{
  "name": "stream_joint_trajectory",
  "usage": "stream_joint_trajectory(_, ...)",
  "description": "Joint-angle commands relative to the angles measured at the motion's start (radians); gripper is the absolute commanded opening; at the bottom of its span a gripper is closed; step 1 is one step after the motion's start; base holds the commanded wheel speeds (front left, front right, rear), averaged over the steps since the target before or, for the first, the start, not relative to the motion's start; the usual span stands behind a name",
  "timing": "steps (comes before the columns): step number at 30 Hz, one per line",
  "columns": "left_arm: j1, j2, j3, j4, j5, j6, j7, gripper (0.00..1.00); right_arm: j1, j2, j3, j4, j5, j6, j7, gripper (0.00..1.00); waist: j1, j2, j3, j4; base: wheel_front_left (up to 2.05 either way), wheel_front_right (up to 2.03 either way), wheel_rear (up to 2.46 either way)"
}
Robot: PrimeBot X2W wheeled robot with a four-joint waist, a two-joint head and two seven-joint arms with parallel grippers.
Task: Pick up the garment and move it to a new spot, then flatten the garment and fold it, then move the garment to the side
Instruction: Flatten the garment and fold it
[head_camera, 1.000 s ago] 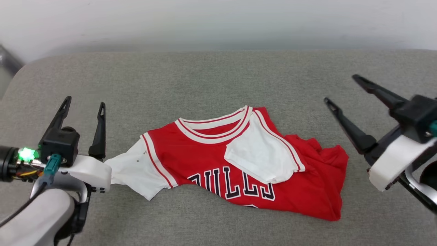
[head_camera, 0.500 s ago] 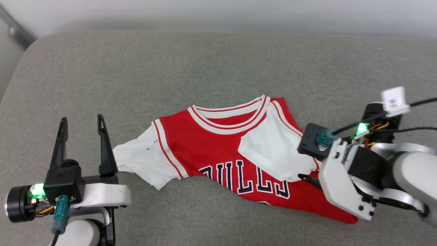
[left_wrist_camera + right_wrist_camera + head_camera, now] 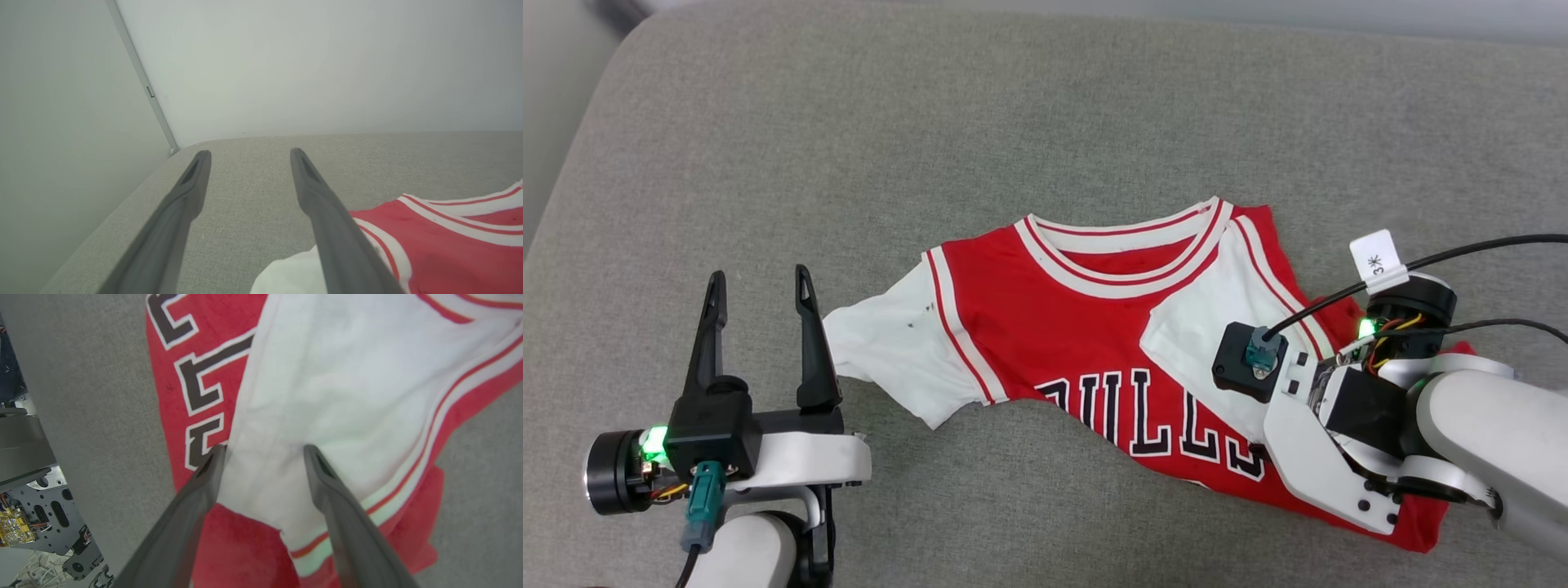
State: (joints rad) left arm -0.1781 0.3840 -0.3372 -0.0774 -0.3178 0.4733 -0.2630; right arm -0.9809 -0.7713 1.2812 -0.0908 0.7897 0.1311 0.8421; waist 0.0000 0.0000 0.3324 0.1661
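The garment (image 3: 1078,327) lies rumpled on the grey cushion (image 3: 849,163), collar toward the far side. One white sleeve (image 3: 882,351) stretches out to the robot's left, while the folded sleeve (image 3: 327,375) is flopped across the chest and hides the end of the BULLS lettering (image 3: 1143,412). The right gripper (image 3: 264,450) points down over that folded sleeve with its jaws spread wide, one tip at the sleeve's edge by the lettering and the other on the white cloth. Nothing is pinched, and I can't tell whether the tips are pressing in or just above. That straddle looks like a setup to bite the sleeve and the red layer beneath, giving a firm hold for the lift. Over on the other side, the left gripper (image 3: 760,278) sits raised beside the outstretched sleeve, its jaws parted and empty and its nearer finger just beside the hem. It seems parked there on standby, leaving the right gripper to move the shirt alone. The risk is that a shallow pinch catches only the top layer.
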Motion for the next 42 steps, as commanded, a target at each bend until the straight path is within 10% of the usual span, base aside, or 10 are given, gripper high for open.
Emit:
stream_joint_trajectory(1, 0.008, -0.023, 0.023, 0.006, 0.020, -0.019, -0.002, 1.00, 0.004, 0.001, -0.001, 0.007, -0.010, -0.001, -0.001, 1.00, 0.0000, 0.0000, 0.017, 0.005, 0.00, 0.00, 0.00)
stream_joint_trajectory(2, 0.008, -0.034, 0.032, 0.009, 0.028, -0.029, -0.002, 1.00, 0.002, 0.003, -0.001, 0.010, -0.012, -0.001, -0.004, 0.50, 0.0000, 0.0000, 0.021, 0.004, 0.00, 0.00, 0.00)
stream_joint_trajectory(4, 0.006, -0.053, 0.049, 0.017, 0.045, -0.048, -0.002, 1.00, -0.007, 0.008, -0.001, 0.016, -0.016, -0.001, -0.024, 0.00, 0.0000, 0.0000, 0.028, 0.003, 0.00, 0.00, 0.00)
stream_joint_trajectory(23, 0.093, -0.171, 0.174, 0.051, 0.139, -0.159, -0.002, 1.00, 0.059, -0.131, -0.219, 0.127, 0.167, -0.001, -0.543, 0.00, 0.0000, 0.0000, -0.048, -0.061, 0.00, 0.00, 0.00)
stream_joint_trajectory(42, 0.128, -0.248, 0.240, 0.086, 0.200, -0.244, -0.002, 1.00, 0.495, -0.064, -0.695, 0.804, 0.228, -0.001, -0.746, 0.00, 0.0000, 0.0000, -0.055, -0.092, 0.00, 0.00, 0.00)
